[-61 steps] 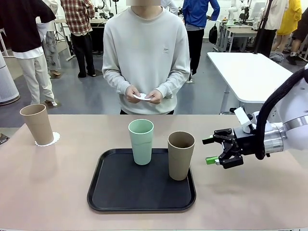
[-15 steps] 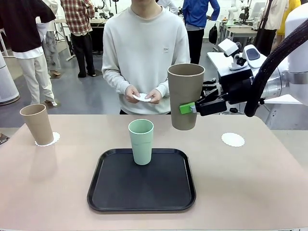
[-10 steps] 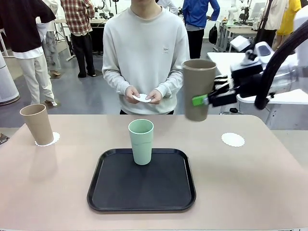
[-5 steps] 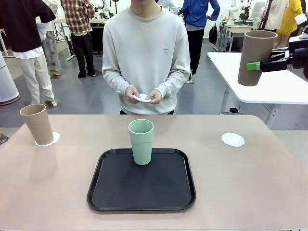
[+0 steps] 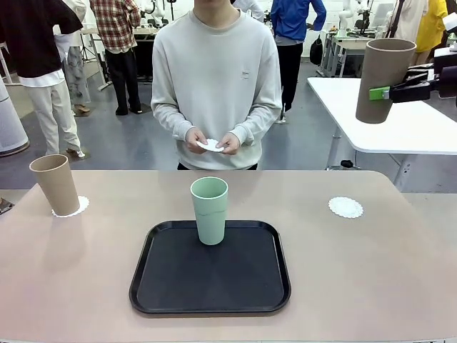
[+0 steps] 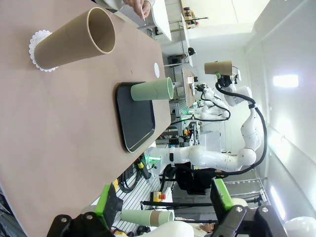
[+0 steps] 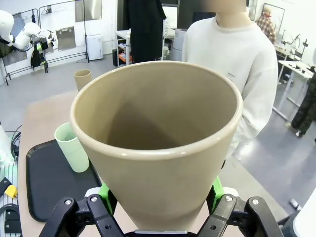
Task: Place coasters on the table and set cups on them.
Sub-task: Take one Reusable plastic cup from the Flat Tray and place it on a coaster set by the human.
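Note:
High at the far right, beyond the table's edge, hangs a tan cup (image 5: 384,80) with my right gripper (image 5: 386,92) shut on its side; in the right wrist view this cup (image 7: 158,143) stands upright between the green pads (image 7: 104,191). A bare coaster (image 5: 345,207) lies on the table (image 5: 357,286) at the right. At the far left another tan cup (image 5: 55,184) stands on a coaster (image 5: 77,207). A mint green cup (image 5: 209,210) stands on the black tray (image 5: 211,309). My left gripper (image 6: 163,200) is open and holds nothing, well back from the tan cup (image 6: 74,39).
A person stands at the table's far side and holds a white coaster (image 5: 211,145) in both hands. A white table (image 5: 378,114) stands behind at the right, under the raised cup. Other people stand farther back.
My right gripper has carried the tan cup up and to the right, from the right side of the black tray to high past its right edge. The person and the other cups have stayed put.

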